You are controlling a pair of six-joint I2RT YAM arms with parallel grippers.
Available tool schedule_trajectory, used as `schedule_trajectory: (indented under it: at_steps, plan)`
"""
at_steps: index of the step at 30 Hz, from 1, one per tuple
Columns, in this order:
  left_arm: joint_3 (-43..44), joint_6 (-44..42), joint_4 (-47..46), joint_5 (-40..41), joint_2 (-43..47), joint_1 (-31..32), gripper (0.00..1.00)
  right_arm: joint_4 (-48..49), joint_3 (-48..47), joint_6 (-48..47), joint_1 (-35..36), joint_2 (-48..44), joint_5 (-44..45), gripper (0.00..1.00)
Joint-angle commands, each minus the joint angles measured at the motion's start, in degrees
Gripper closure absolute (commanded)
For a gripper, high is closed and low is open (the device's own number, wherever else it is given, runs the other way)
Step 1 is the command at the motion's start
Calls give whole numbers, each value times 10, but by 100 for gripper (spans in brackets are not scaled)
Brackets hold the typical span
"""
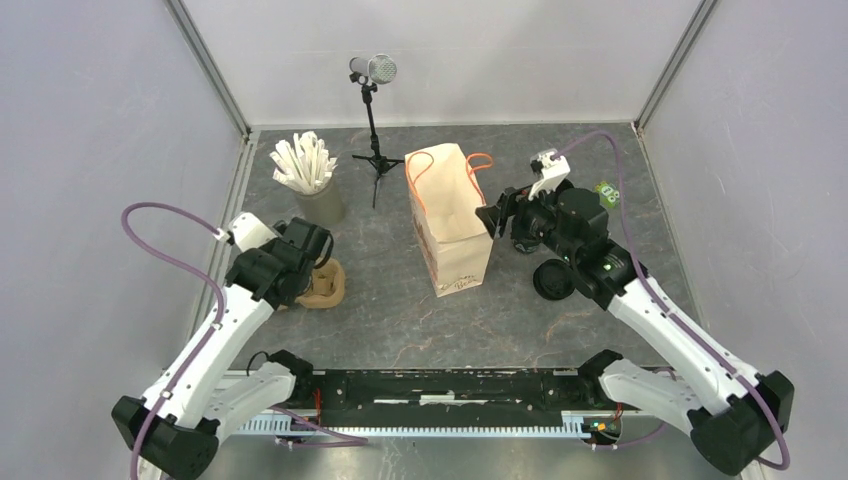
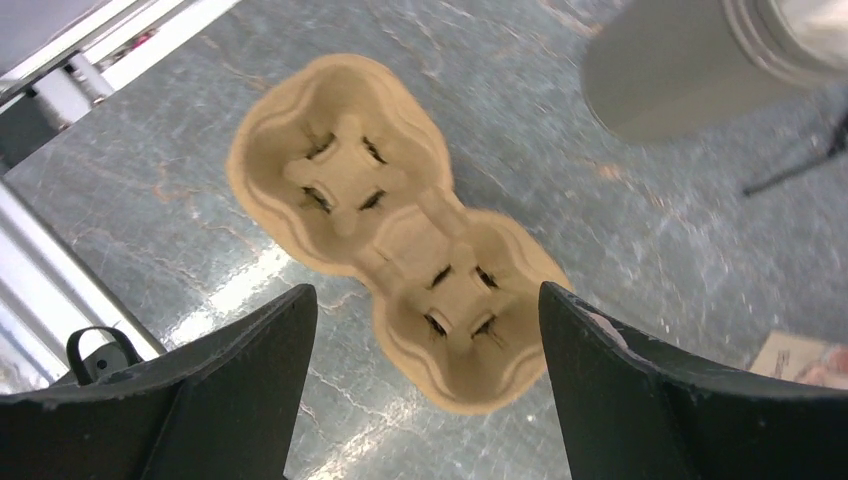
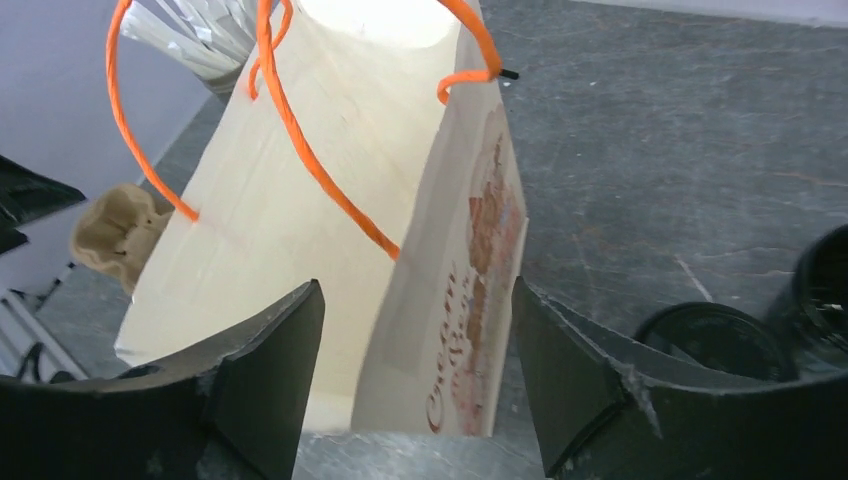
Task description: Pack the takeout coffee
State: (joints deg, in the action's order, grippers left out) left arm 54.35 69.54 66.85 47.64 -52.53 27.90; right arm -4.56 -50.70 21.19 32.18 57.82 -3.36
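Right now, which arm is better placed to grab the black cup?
Right. The right gripper, open, is at the right side of the paper bag, with the black cup and lid close beside it. The left gripper hovers open over the cardboard carrier, across the bag.

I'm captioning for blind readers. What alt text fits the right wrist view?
The right gripper, jaws open, faces the printed broad side of an upright brown paper bag with orange handles. On the table at right are a black lid and, cut off by the frame, a black cup; a cardboard cup carrier sits left of the bag.
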Motion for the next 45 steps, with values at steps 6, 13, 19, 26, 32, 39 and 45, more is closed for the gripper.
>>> schedule_trajectory:
  at_steps: [6,13,19,26,32,39,45]
  plan:
    - [1,75,-6,-56,-27,-120,17,-19,64,-126,2,-130,37,2]
    - [9,135,30,-108,-47,-137,16,13,89,-148,2,-177,9,2]
    - [-16,141,-3,-106,-33,-159,27,36,98,-142,3,-168,-39,2]
    - [-31,127,-39,-160,-58,-230,40,27,103,-107,2,-166,-82,7]
    - [-45,122,-75,-183,-74,-241,42,20,100,-125,3,-170,-65,6]
    - [-37,105,-97,-188,-111,-242,44,11,89,-126,3,-158,-65,5]
    - [-43,121,-102,-197,-131,-245,48,-1,78,-128,3,-154,-64,5]
